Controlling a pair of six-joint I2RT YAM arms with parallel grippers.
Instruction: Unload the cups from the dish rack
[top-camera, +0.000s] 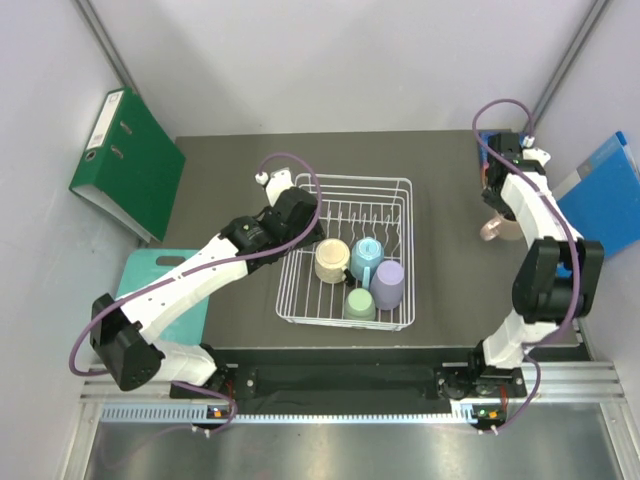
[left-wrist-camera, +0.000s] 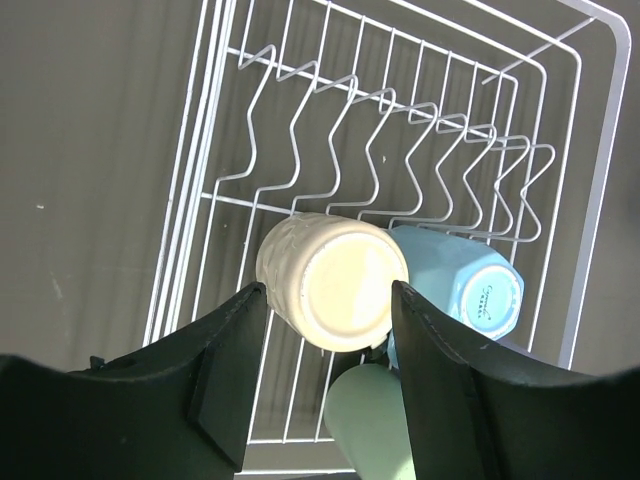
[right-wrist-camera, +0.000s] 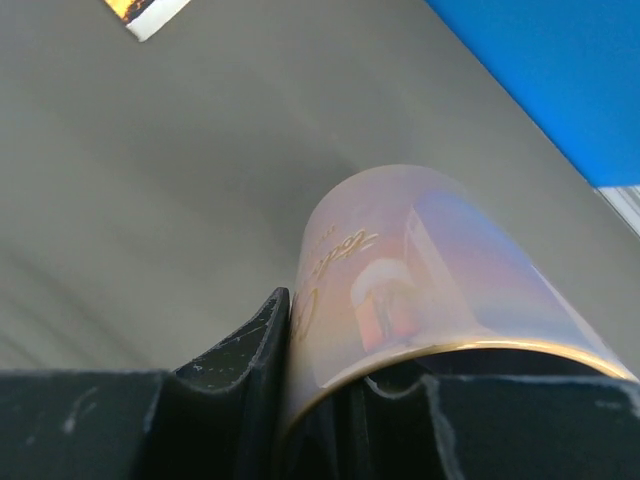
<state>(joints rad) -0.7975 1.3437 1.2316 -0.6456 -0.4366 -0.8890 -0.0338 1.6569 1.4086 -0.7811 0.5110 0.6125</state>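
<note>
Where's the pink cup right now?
Top view, right of the dish rack: the pink cup is in the right gripper, near the blue folder.

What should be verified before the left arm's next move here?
1. Open left end effector straddles the cream cup: not yet.
2. Grip depth on that cup: none yet.
3. Gap between the cream cup and the blue cup: cannot tell; they sit close.
4. Hold of the right end effector on the pink cup: ok, shut on it.
5. That pink cup is outside the dish rack: ok.
6. It rests on the table: cannot tell.
</note>
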